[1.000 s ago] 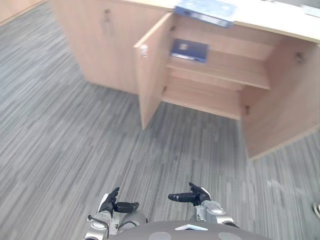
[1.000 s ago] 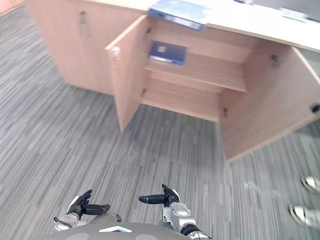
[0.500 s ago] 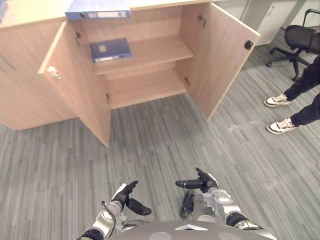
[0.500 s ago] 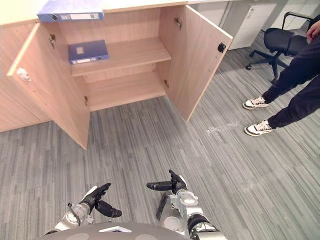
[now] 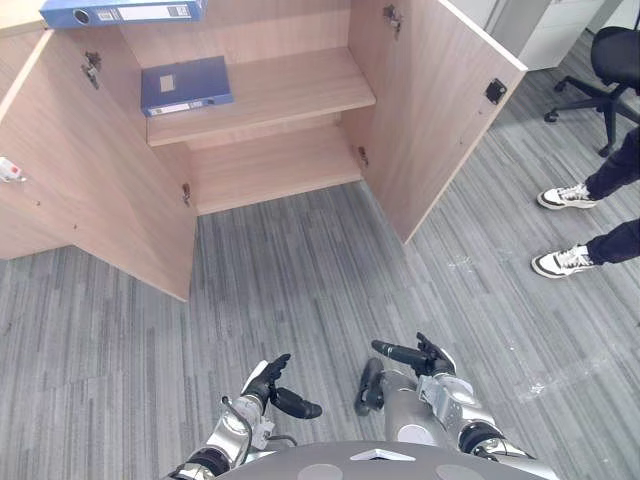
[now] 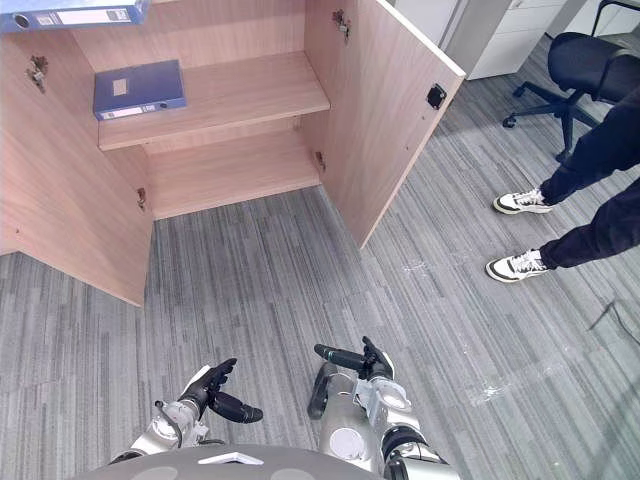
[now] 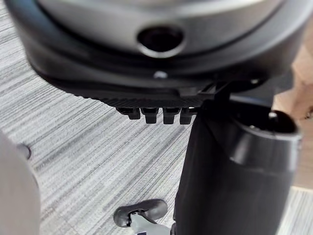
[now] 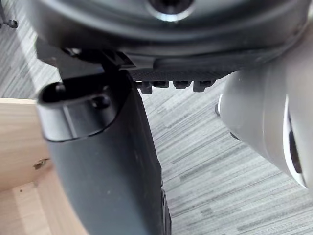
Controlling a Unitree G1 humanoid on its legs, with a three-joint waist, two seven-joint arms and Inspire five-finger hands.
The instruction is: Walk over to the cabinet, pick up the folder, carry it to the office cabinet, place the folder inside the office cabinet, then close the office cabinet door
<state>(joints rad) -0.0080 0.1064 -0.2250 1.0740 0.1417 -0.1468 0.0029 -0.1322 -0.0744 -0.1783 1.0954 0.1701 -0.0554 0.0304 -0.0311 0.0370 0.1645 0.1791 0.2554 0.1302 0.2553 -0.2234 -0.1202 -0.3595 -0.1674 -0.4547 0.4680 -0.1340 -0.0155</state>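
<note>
Both doors of the office cabinet (image 5: 270,165) were swung wide, presumably for access. A blue folder (image 5: 185,85) was laid flat on its shelf at 11 o'clock; its white label could not be read. The left hand (image 5: 266,384) and right hand (image 5: 425,358) were held low at 6 o'clock, fingers relaxed, empty.

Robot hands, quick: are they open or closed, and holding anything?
Left hand: open, holding nothing.
Right hand: open, holding nothing.

Navy folder (image 5: 186,84), lighter blue binder (image 5: 125,12) — pale wood cabinet (image 5: 440,110); grey striped carpet (image 5: 300,290).
</note>
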